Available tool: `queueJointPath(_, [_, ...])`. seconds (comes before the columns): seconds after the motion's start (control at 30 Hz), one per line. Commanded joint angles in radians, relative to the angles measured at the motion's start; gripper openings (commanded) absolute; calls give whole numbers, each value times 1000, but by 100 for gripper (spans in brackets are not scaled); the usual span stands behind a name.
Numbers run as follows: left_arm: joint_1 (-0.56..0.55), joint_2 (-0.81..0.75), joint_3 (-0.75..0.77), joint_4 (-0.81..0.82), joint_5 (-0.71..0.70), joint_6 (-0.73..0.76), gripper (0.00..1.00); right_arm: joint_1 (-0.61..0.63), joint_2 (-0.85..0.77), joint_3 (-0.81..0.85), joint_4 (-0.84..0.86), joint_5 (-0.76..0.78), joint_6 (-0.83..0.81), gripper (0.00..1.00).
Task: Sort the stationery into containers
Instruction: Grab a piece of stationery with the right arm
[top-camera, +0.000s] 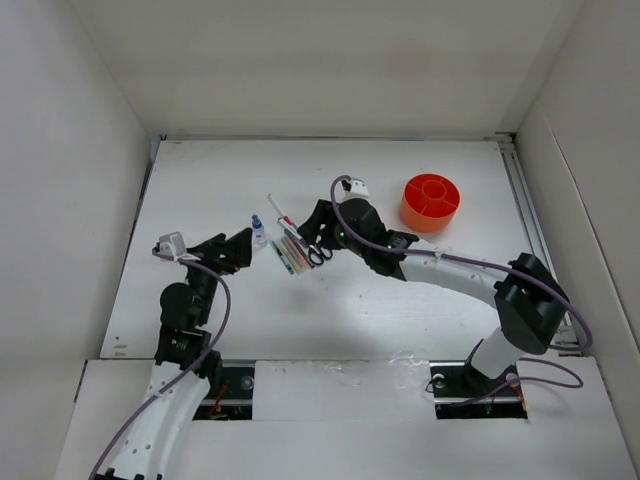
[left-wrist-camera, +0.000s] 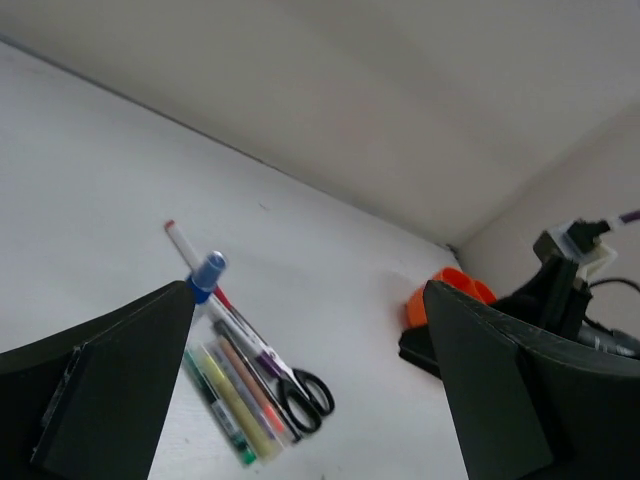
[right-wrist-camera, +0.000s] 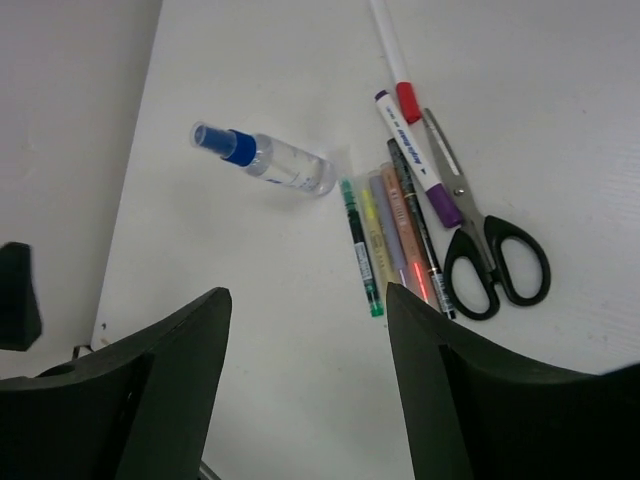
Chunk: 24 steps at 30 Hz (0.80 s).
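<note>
The stationery lies in a cluster at the table's middle: thin coloured pens (top-camera: 290, 253), black-handled scissors (top-camera: 318, 253), a white red-tipped stick (top-camera: 280, 212) and a clear blue-capped bottle (top-camera: 259, 231). The right wrist view shows the bottle (right-wrist-camera: 285, 167) standing upright, the pens (right-wrist-camera: 385, 235), a purple-capped marker (right-wrist-camera: 418, 165), the stick (right-wrist-camera: 392, 50) and the scissors (right-wrist-camera: 485, 245). The orange divided tub (top-camera: 431, 201) stands at the far right. My left gripper (top-camera: 238, 247) is open and empty just left of the bottle. My right gripper (top-camera: 318, 222) is open and empty, hovering over the cluster's right side.
White walls enclose the table on three sides. In the left wrist view my left gripper (left-wrist-camera: 308, 292) frames the pens (left-wrist-camera: 235, 400), the scissors (left-wrist-camera: 300, 395) and the tub (left-wrist-camera: 450, 292), with the right arm (left-wrist-camera: 570, 290) beside the tub. My right gripper (right-wrist-camera: 307, 295) is above the stationery.
</note>
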Motion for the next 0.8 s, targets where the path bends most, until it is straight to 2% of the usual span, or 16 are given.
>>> queueJointPath(0.0, [-73, -3, 43, -71, 86, -78, 100, 25, 4, 69, 3, 60, -11, 70])
queueJointPath(0.13, [-119, -84, 7, -60, 173, -28, 100, 36, 23, 114, -29, 60, -1, 68])
queueJointPath(0.2, [-133, -128, -3, -60, 186, -19, 100, 48, 23, 127, -54, 86, -1, 59])
queueJointPath(0.23, [-133, -128, -3, -38, 242, -10, 100, 62, 23, 137, -54, 86, -1, 29])
queueJointPath(0.3, [-144, -128, -3, -4, 309, 24, 100, 62, 23, 147, -64, 86, -1, 6])
queueJointPath(0.33, [-144, -128, -3, 25, 348, 15, 100, 62, 23, 147, -64, 95, -1, 0])
queueJointPath(0.4, [-153, -156, -3, 26, 393, -29, 100, 62, 23, 158, -64, 95, -11, 0])
queueJointPath(0.5, [-153, -208, 7, -91, 252, -102, 100, 71, 23, 167, -89, 95, -23, 0])
queueJointPath(0.63, [-153, -199, 7, -71, 225, -73, 100, 89, 69, 225, -110, 75, -76, 0])
queueJointPath(0.67, [-153, -187, 7, -114, 192, -73, 100, 100, 96, 239, -123, 75, -95, 0])
queueJointPath(0.73, [-153, -170, 66, -180, 62, -103, 100, 111, 124, 274, -123, 75, -106, 10])
queueJointPath(0.77, [-153, -149, 95, -230, -1, -125, 100, 111, 154, 285, -123, 75, -106, 32])
